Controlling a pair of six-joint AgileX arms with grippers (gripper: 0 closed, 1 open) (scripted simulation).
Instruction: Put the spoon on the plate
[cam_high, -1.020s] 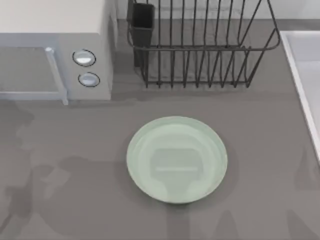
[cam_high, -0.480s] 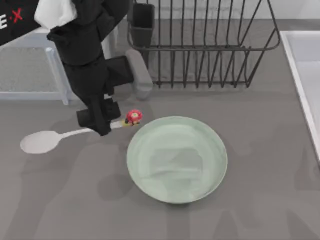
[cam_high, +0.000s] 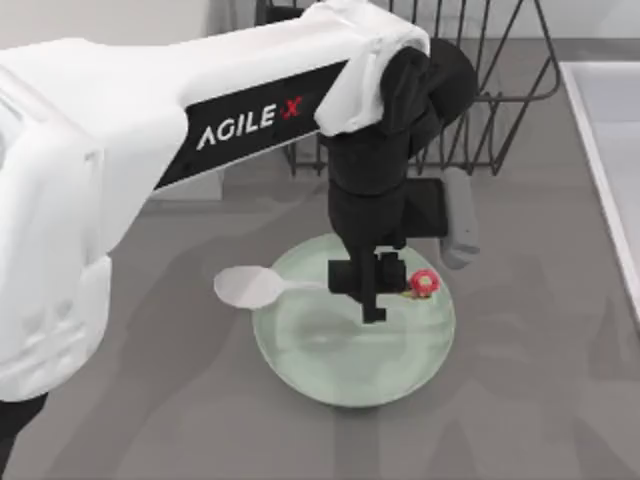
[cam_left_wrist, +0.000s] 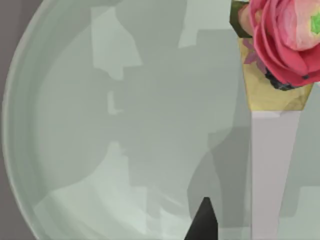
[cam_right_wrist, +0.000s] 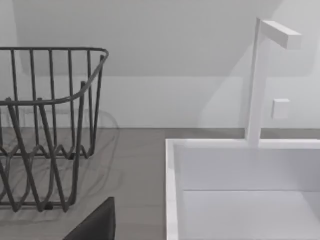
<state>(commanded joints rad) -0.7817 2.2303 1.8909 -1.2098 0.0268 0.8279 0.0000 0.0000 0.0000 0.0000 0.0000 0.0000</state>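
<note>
The pale mint-green plate lies at the middle of the grey table. My left arm reaches across from the left, and the left gripper hangs over the plate, shut on the handle of the white spoon. The spoon lies level and crosswise: its oval bowl juts past the plate's left rim, and its red-pink flower end is over the plate's right part. In the left wrist view the spoon handle and flower sit close above the plate. A dark bit of my right gripper faces the rack.
A black wire dish rack stands at the back, right behind the left arm's wrist. A white sink with a faucet borders the table's right edge. Bare grey table lies in front of the plate and to its right.
The left arm has swung right with the spoon in its gripper, from the table left of the plate to above the plate. One second ago no arm or spoon was in view.
</note>
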